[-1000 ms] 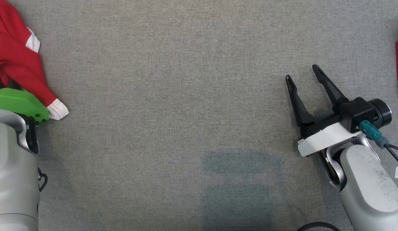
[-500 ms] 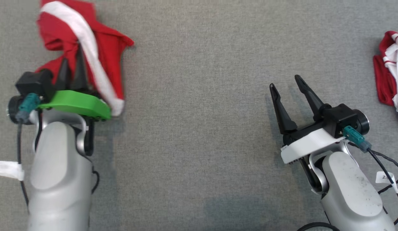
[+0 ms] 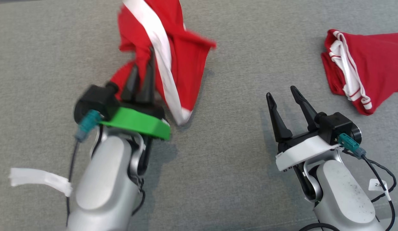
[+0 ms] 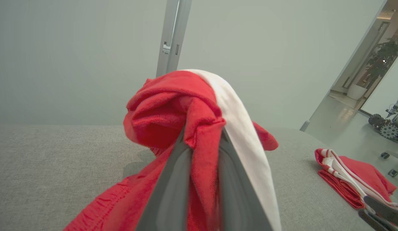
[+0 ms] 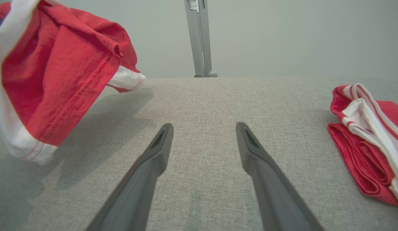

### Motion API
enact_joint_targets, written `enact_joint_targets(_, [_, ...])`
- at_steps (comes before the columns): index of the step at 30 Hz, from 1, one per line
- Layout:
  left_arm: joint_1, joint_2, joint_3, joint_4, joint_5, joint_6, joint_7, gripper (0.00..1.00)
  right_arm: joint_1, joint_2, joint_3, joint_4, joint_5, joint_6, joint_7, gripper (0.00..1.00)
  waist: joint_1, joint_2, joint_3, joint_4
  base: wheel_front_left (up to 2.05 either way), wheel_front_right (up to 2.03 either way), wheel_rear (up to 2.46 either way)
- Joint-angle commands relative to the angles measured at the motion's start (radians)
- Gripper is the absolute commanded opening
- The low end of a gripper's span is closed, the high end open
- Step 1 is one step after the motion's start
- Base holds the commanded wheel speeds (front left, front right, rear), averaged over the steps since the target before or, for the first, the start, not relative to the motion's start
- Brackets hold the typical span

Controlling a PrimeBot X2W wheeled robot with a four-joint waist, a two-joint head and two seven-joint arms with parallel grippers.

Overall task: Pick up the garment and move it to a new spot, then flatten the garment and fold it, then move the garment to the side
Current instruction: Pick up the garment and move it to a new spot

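Left hand [image 3: 142, 57] nearer right hand [image 3: 281, 91] than before, garment [image 3: 183, 54] between upward fingers [image 3: 147, 83]

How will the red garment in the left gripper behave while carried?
Probably floppy: the garment droops in folds around the left gripper. Likely light: a small pinch holds it up. Its hanging end may drag on the grey surface.

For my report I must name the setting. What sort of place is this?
Probably an indoor robot lab or office: a grey cloth-covered table, a plain pale wall with a metal post, and, past an opening, a potted plant and a wheeled machine.
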Motion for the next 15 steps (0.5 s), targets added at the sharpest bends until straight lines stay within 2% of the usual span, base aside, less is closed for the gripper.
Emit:
enact_joint_targets(1, [0.018, 0.005, -0.006, 0.011, 0.013, 0.007, 0.001, 0.0, 0.016, 0.001, 0.0, 0.001, 0.004, -0.002, -0.002, 1.0, 0.0, 0.0001, -0.011, -0.032, 0.0, 0.0, 0.0])
enact_joint_targets(3, [0.059, 0.005, -0.039, 0.058, 0.026, 0.019, 0.001, 0.0, 0.017, 0.002, -0.001, 0.004, 0.003, -0.002, -0.002, 1.0, 0.0, 0.0001, -0.014, -0.041, 0.0, 0.0, 0.0])
enact_joint_targets(4, [0.077, 0.005, -0.049, 0.086, 0.037, 0.028, 0.001, 0.45, 0.017, 0.003, -0.001, 0.006, 0.004, -0.002, -0.002, 1.0, 0.0, 0.0001, -0.017, -0.044, 0.0, 0.0, 0.0])
enact_joint_targets(5, [0.093, 0.005, -0.054, 0.116, 0.042, 0.035, 0.001, 1.0, 0.017, 0.004, 0.001, 0.009, 0.004, -0.002, -0.002, 1.0, 0.0, 0.0001, -0.02, -0.048, 0.0, 0.0, 0.0])
enact_joint_targets(10, [0.166, 0.005, -0.009, 0.201, 0.1, 0.062, 0.001, 1.0, 0.023, 0.008, -0.002, 0.016, -0.002, -0.002, -0.002, 1.0, 0.0, 0.0001, -0.055, -0.055, 0.0, 0.0, 0.0])
enact_joint_targets(15, [0.254, 0.004, 0.094, 0.168, 0.153, 0.059, 0.001, 1.0, 0.05, 0.014, -0.005, 0.021, -0.002, -0.002, -0.002, 1.0, 0.0, 0.0001, -0.112, -0.047, 0.0, 0.0, 0.0])
